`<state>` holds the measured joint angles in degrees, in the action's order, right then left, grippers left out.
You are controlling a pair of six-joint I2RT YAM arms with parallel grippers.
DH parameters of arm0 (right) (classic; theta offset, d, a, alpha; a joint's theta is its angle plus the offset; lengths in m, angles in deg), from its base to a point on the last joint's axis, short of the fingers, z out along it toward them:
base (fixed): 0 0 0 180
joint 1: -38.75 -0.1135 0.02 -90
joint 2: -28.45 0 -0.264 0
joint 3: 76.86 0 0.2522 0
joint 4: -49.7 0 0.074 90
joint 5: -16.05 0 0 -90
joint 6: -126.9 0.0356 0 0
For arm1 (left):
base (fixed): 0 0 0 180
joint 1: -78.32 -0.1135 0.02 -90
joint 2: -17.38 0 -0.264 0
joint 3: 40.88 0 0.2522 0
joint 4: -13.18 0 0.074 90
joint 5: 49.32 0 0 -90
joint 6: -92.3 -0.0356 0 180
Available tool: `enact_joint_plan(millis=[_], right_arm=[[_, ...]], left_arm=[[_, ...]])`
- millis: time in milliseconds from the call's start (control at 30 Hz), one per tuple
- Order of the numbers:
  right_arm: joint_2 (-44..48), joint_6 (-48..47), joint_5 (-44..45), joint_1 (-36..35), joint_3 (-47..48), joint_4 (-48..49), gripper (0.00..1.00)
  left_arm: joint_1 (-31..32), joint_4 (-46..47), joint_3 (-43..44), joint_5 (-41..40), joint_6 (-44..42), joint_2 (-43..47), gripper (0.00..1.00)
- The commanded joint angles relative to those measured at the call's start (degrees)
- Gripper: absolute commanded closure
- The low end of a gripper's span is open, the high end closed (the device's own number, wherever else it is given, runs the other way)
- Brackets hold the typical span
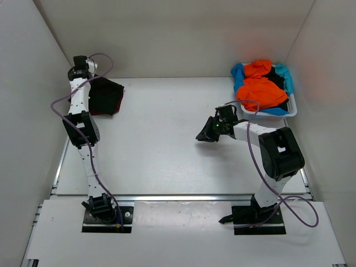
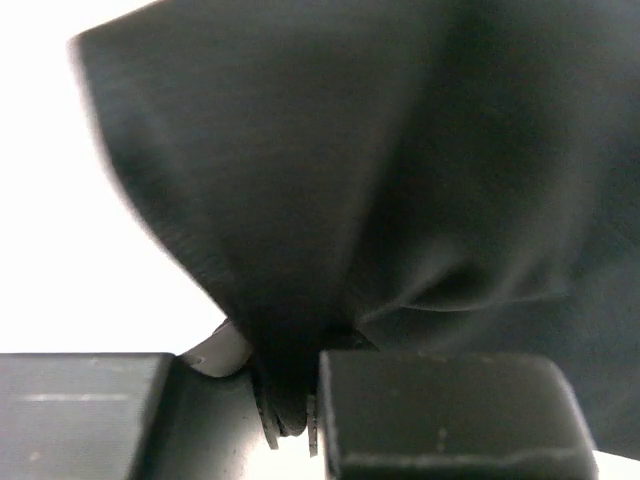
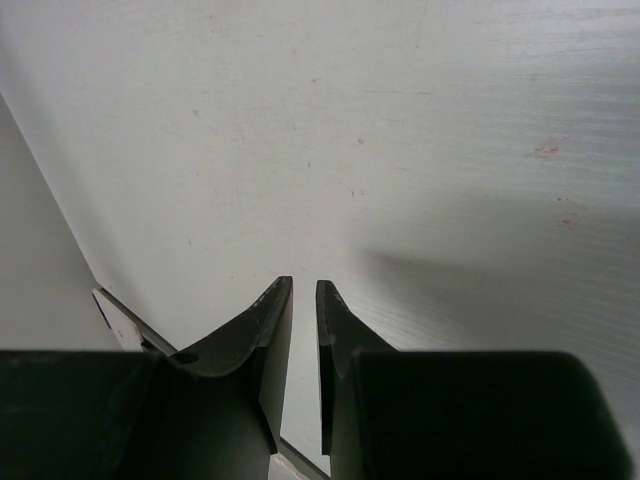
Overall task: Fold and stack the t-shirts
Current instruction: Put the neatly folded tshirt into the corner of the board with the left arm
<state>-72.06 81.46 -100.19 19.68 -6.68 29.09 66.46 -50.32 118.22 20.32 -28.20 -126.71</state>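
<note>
At far right, a white basket [image 1: 293,107] held heaped orange t-shirts [image 1: 259,89] and a light blue t-shirt [image 1: 238,75]; far left, the left gripper [image 2: 291,408] pinched a bunched dark t-shirt [image 1: 106,95], the right gripper [image 3: 305,300] nearly closed, empty.

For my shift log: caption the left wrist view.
Left end effector clamped on a bunched fold of a dark, soft cloth t-shirt filling the frame.

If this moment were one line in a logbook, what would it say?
left gripper: pinching dark shirt | right gripper: nearly shut, empty | basket: holds shirts
</note>
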Motion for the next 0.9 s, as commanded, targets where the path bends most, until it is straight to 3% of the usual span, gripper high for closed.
enact_joint_plan(millis=[0,67,167,233,267,300,333,533,733,867], right_arm=[[0.5,-0.8,-0.4,-0.1,1.2,0.5,0.87],[0.9,-1.0,-0.5,-0.1,0.8,1.1,0.86],[1.1,-1.0,-0.5,-0.3,0.6,0.9,0.86],[1.3,-0.9,-0.7,-0.6,0.8,1.0,0.86],[1.3,-0.8,-0.3,-0.6,0.7,0.9,0.86],[1.4,-0.8,-0.8,-0.8,0.8,0.9,0.85],[1.5,-0.9,-0.9,-0.9,0.7,1.0,0.86],[1.6,-0.6,-1.2,-1.5,0.4,2.1,0.84],[2.6,-0.8,-1.4,-2.0,1.0,1.8,0.84],[4.3,-0.7,-1.0,-2.2,0.2,1.6,0.84]], left_arm=[[0.3,1.0,-7.3,-1.4,1.4,5.1,0.90],[-0.1,2.7,-10.9,-1.1,2.0,6.7,0.88],[0.2,0.7,-9.5,-2.5,4.4,4.9,0.66],[-0.9,-2.4,-3.7,-4.6,6.5,0.8,0.39],[-0.9,-4.0,0.4,-5.4,7.5,-0.3,0.34],[-1.3,-5.1,3.1,-6.8,8.2,-1.9,0.12],[-1.8,-5.9,3.7,-7.7,8.9,-2.3,0.02],[-5.2,-3.6,-3.8,-5.2,16.0,3.4,0.01],[-4.6,-2.3,-4.2,-5.0,20.2,6.5,0.01],[-3.6,0.8,-7.4,1.9,20.8,11.7,0.01]])
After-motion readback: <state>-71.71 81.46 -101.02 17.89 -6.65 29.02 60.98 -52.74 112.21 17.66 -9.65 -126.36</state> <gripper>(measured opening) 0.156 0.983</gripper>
